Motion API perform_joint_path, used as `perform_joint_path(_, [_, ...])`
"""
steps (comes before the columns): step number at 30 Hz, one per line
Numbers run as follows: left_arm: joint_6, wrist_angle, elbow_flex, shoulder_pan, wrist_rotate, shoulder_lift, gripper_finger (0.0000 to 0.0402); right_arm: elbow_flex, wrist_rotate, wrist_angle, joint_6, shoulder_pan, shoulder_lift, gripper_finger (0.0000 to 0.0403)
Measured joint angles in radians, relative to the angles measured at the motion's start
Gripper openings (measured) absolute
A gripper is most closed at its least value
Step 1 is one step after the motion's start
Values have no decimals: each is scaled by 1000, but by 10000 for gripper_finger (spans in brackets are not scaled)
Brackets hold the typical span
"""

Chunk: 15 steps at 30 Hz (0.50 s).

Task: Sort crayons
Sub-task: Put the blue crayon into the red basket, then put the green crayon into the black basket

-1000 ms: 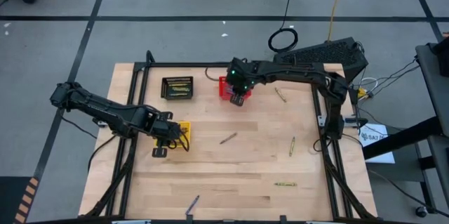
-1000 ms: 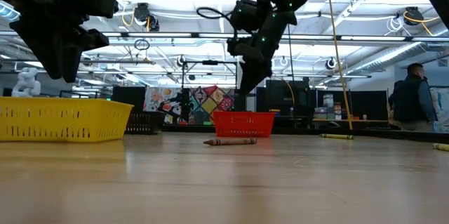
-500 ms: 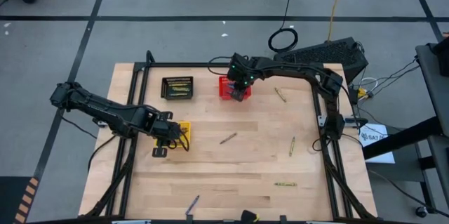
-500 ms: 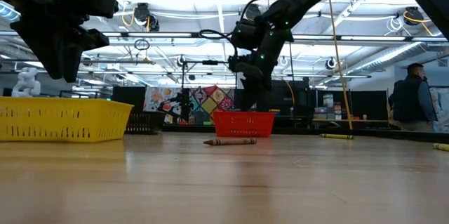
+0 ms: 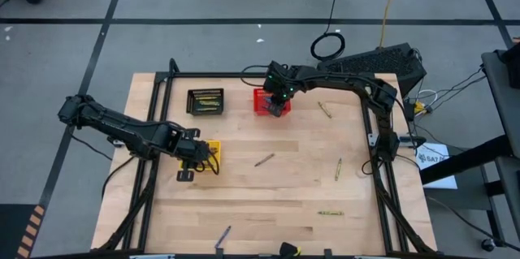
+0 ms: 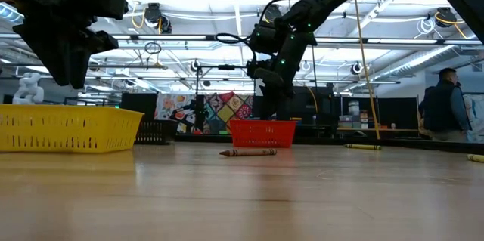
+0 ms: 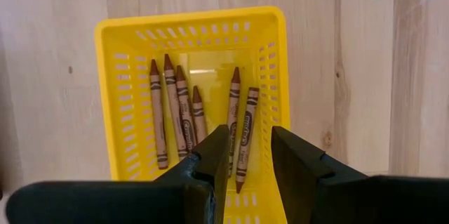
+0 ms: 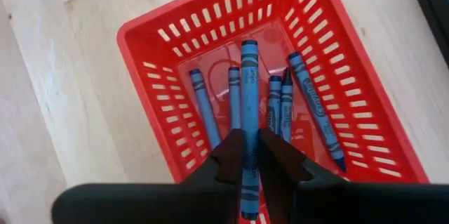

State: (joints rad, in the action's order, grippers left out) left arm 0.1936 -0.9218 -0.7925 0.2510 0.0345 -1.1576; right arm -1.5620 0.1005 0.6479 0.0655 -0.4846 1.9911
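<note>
The right gripper (image 8: 247, 155) hangs over the red basket (image 8: 154, 27), its fingers pinching a blue crayon (image 8: 249, 104) above the other blue crayons (image 8: 309, 104) lying inside. Across the worktop (image 5: 276, 202), the left gripper (image 7: 249, 155) waits open above the yellow basket (image 7: 189, 20) of brown crayons (image 7: 172, 104). A brown crayon (image 5: 264, 160) and yellow-green crayons (image 5: 330, 213) lie loose on the wood.

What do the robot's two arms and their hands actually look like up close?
Both arms are dark, nearly black, built from jointed segments. The left arm has black cables looping near its wrist; the right arm shows small green lights near its wrist. The left hand and the right hand each end in two blocky matte black fingers that taper towards the tips.
</note>
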Motion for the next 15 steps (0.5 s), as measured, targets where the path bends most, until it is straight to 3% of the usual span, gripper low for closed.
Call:
perform_joint_path(7, [0,0,0,0,0,0,100,0,-96,0,-1,4,0,61])
perform_joint_path(15, [3,0,0,0,0,0,100,0,-100,89,-103,8,-24,107])
